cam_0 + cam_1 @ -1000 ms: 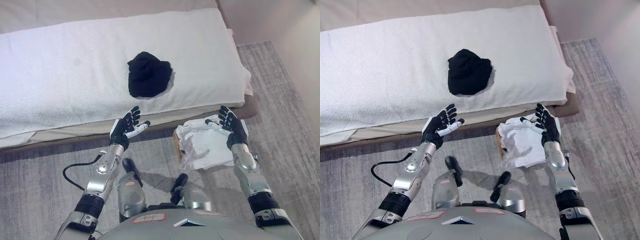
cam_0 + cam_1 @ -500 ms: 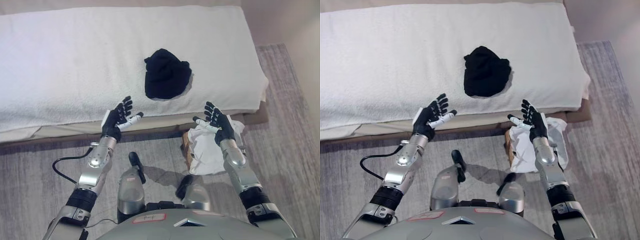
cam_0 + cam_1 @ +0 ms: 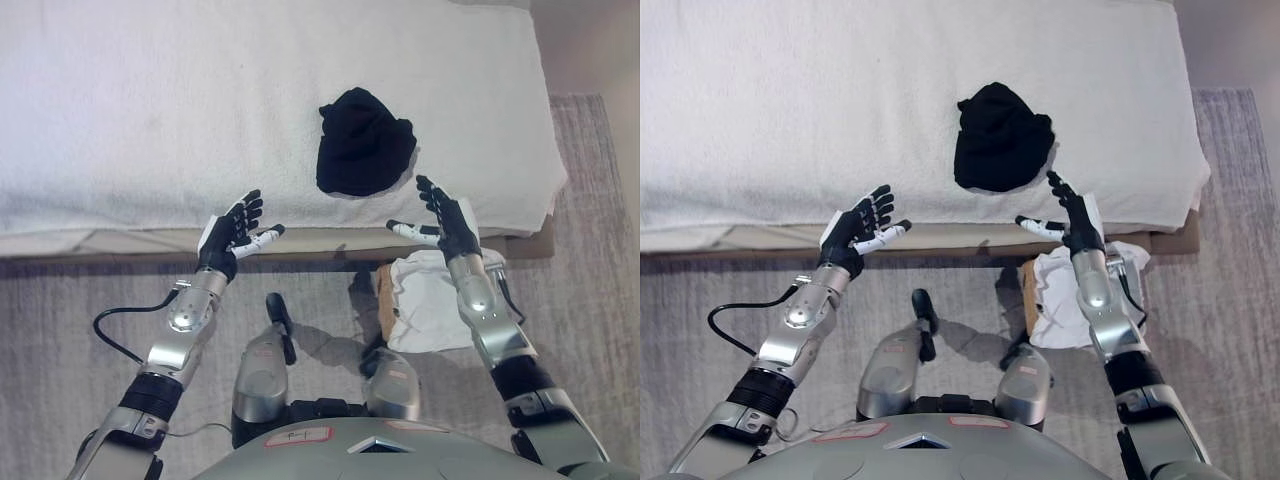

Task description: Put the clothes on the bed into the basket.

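Garment (image 3: 364, 156) on bed (image 3: 150, 110), right of middle. Basket (image 3: 432, 305) on floor before bed, right. Cloth (image 3: 440, 300) in basket.

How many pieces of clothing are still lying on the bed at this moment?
1. A black garment lies bunched on the bed, near its front edge, ahead of the right hand. White cloth is already in the basket on the floor. Nothing else shows on the bed.

Left hand (image 3: 232, 235) and right hand (image 3: 447, 221) raised (palms facing inward), fingers spread, holding nothing.
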You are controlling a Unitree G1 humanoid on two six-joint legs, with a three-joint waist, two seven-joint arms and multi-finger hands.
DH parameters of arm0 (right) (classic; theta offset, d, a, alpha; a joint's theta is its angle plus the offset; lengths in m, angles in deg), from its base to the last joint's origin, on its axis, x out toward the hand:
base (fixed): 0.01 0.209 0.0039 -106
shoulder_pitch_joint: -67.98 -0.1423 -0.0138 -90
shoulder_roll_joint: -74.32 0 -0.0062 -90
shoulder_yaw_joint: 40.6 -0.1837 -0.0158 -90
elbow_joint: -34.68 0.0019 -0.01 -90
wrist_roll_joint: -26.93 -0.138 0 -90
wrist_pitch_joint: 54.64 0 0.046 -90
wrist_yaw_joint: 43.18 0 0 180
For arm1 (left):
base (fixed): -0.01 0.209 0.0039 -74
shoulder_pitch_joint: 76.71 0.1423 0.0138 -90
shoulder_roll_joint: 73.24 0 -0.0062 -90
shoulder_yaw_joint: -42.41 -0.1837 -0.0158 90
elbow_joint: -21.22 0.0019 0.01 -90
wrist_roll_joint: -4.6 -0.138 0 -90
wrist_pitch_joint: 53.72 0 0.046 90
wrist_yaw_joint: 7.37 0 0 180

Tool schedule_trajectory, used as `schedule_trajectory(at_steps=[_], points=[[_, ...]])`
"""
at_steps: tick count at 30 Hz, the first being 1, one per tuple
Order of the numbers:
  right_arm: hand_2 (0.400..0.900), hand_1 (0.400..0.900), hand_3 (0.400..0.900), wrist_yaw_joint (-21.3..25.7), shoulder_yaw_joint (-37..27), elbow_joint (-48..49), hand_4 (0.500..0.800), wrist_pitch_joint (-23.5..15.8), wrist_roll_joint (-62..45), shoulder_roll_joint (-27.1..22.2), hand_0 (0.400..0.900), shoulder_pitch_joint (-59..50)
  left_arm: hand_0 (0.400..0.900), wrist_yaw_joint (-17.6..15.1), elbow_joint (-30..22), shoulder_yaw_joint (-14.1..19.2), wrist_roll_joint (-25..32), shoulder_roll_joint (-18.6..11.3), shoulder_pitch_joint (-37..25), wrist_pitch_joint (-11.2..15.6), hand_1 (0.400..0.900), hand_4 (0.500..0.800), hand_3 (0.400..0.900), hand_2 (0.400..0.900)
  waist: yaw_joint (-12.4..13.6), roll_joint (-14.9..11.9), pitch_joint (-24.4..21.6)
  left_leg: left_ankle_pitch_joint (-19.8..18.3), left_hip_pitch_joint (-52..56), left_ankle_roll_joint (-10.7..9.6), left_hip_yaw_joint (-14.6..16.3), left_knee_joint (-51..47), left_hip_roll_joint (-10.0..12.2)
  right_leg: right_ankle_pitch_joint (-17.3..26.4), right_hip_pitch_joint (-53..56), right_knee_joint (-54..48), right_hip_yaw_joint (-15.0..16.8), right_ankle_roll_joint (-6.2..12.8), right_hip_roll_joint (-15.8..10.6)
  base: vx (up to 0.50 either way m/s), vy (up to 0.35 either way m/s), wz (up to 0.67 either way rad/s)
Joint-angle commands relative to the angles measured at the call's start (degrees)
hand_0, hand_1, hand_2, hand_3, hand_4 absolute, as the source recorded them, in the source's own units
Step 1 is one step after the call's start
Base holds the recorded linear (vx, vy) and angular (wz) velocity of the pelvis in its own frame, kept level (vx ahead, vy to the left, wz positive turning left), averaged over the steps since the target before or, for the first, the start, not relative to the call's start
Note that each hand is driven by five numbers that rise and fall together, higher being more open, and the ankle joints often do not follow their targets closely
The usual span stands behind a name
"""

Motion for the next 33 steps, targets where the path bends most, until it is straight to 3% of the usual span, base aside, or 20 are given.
schedule_trajectory(at_steps=[1,8,21,29,33], points=[[0.9,0.9,0.9,5.24,-0.14,-0.58,0.8,-1.54,3.42,-5.53,0.9,-12.88,0.9,2.05,-9.13,-4.09,1.82,1.65,-3.79,5.32,0.9,0.8,0.9,0.9,1.97,1.46,1.55,-5.12,-0.68,-4.25,-2.24,4.0,5.44,4.03,0.86,0.17,-1.74,2.8,0.84,-0.03,-0.143,0.11],[0.9,0.9,0.9,8.56,6.39,-11.35,0.8,1.3,7.64,-11.9,0.9,-31.62,0.9,1.32,-8.95,-8.06,2.43,1.0,-7.04,5.25,0.9,0.8,0.9,0.9,3.55,1.37,4.61,-4.32,-6.03,-5.21,-3.38,4.98,6.76,2.99,-2.39,-0.15,-2.41,1.6,2.98,0.01,-0.07,0.06],[0.9,0.9,0.9,8.98,15.65,-31.04,0.8,2.21,3.71,-13.91,0.9,-53.18,0.9,-1.14,-8.65,-9.53,4.62,0.15,-10.38,5.85,0.9,0.8,0.9,0.9,6.14,0.61,8.2,-5.28,-12.75,-5.45,-5.22,8.16,6.69,1.85,-5.84,0.44,-3.34,0.39,4.86,0.02,-0.012,0.09],[0.9,0.9,0.9,4.55,22.39,-40.89,0.8,1.57,-0.83,-12.98,0.9,-62.46,0.9,-1.54,-8.72,-10.21,5.87,-0.73,-11.41,5.47,0.9,0.8,0.9,0.9,7.42,-0.96,10.19,-5.9,-15.51,-5.49,-6.42,10.31,7.13,0.93,-7.54,1.73,-3.88,-0.23,5.92,0.02,-0.033,0.11],[0.9,0.9,0.9,-1.45,24.8,-47.71,0.8,3.09,-5.2,-11.63,0.9,-66.48,0.9,-0.93,-9.22,-10.48,6.25,-1.58,-11.81,4.09,0.9,0.8,0.9,0.9,8.0,-1.68,10.69,-5.94,-16.9,-5.63,-7.27,11.26,7.55,0.7,-8.21,1.98,-4.24,-0.53,6.76,0.01,-0.049,0.1]])
